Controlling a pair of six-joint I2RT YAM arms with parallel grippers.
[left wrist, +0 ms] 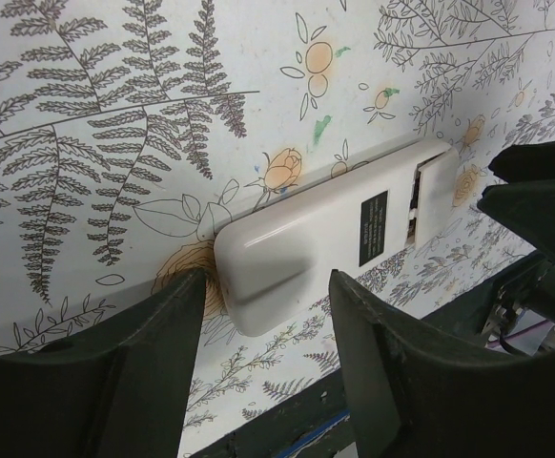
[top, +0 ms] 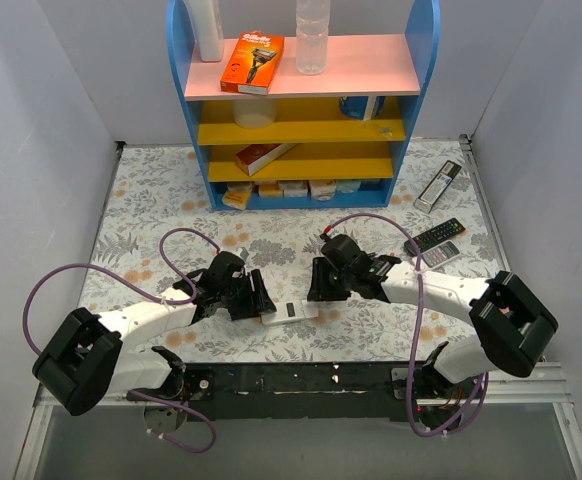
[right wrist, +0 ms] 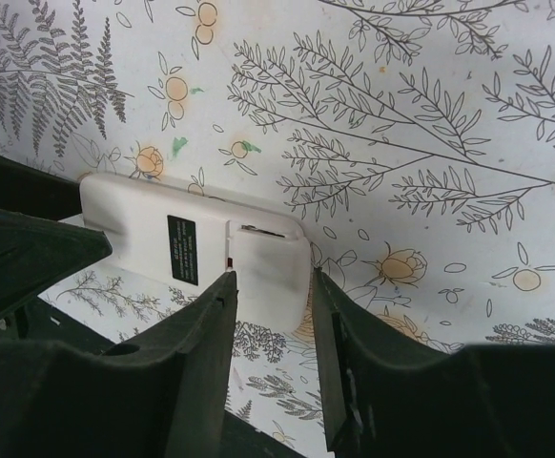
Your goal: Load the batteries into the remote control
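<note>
Between the left gripper (top: pixel 258 296) and right gripper (top: pixel 318 282), both part-open and gripping nothing, the remote control (top: pixel 289 313) lies face down (cover partly slid); no batteries visible, loading remains.

From my station the overhead view is evenly and brightly lit, diffuse light from above, no glare on the patterned table cover (top: pixel 161 200). Shadows are soft and short beneath both arms. In both wrist views the fingers (left wrist: pixel 115 382) nearest the lens read dark, almost featureless. Ahead of the jaws the remote control (left wrist: pixel 325 239) is sharp, its white shell close to overexposed, with a faint shadow along its near edge.
</note>
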